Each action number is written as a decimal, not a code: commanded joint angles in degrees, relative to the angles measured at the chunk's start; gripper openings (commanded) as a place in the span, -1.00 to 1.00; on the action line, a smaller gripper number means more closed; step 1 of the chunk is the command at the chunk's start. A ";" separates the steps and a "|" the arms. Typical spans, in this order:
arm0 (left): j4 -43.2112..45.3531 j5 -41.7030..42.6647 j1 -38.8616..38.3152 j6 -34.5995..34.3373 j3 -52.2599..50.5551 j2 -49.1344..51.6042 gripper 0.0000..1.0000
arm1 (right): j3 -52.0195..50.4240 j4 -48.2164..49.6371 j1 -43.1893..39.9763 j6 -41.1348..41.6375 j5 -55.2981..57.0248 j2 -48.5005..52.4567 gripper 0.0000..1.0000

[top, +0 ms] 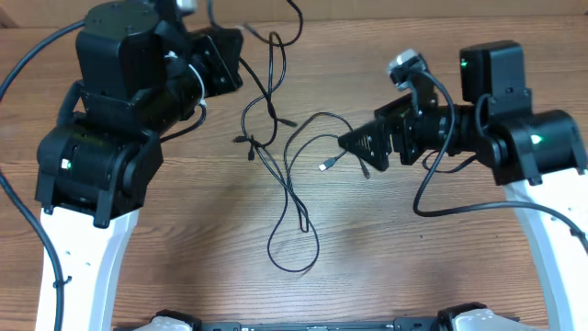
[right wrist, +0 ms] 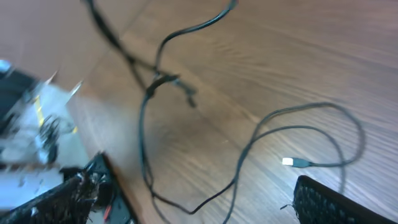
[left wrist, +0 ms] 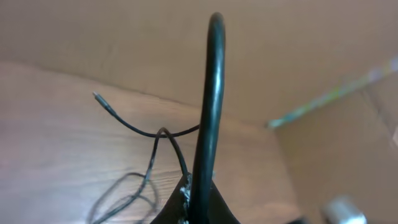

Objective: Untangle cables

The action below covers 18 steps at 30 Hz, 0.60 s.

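Thin black cables [top: 287, 188] lie tangled across the middle of the wooden table, with a knot [top: 248, 140] of plug ends at the centre left and a long loop toward the front. At the back left, my left gripper [top: 235, 57] is shut on one cable, which rises straight up from the jaws in the left wrist view [left wrist: 211, 93]. My right gripper [top: 354, 156] stands open at the centre right, above a silver-tipped plug [top: 326, 165]. In the right wrist view the gripper [right wrist: 200, 173] is well above the cable strands [right wrist: 239, 168] lying on the table, with the plug [right wrist: 290, 162] appearing near the right finger.
A second cable with a small plug end [left wrist: 99, 98] crosses behind the held one. More cable curls over the table's back edge [top: 289, 23]. The arms' own thick black leads hang at both sides.
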 commanded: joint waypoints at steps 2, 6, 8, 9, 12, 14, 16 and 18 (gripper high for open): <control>0.52 -2.80 0.42 -16.13 1.60 -0.24 -0.92 | 0.98 -0.31 3.41 -6.51 -4.50 1.57 1.00; -1.38 -0.28 0.42 -16.63 1.60 -0.15 -0.92 | 0.98 1.66 7.96 -9.20 -4.46 2.60 1.00; -3.17 0.39 0.42 -16.63 1.60 -0.13 -0.92 | 0.98 3.67 9.92 -9.20 -4.42 3.15 0.99; -4.17 0.63 0.39 -16.63 1.60 -0.13 -0.92 | 0.98 5.14 10.95 -9.18 -4.39 3.52 0.93; -5.40 2.80 0.42 -16.52 1.60 -0.13 -0.92 | 0.98 8.61 12.87 -9.16 -4.31 5.07 0.57; -5.38 4.50 0.42 -16.22 1.60 -0.13 -0.92 | 0.98 10.10 13.79 -8.92 -4.31 6.36 0.46; -5.25 5.99 0.42 -16.24 1.60 -0.13 -0.92 | 0.98 10.91 14.47 -8.92 -4.31 7.65 0.43; -4.96 7.63 0.42 -16.22 1.60 -0.13 -0.92 | 0.98 11.69 14.95 -8.92 -4.31 8.96 0.33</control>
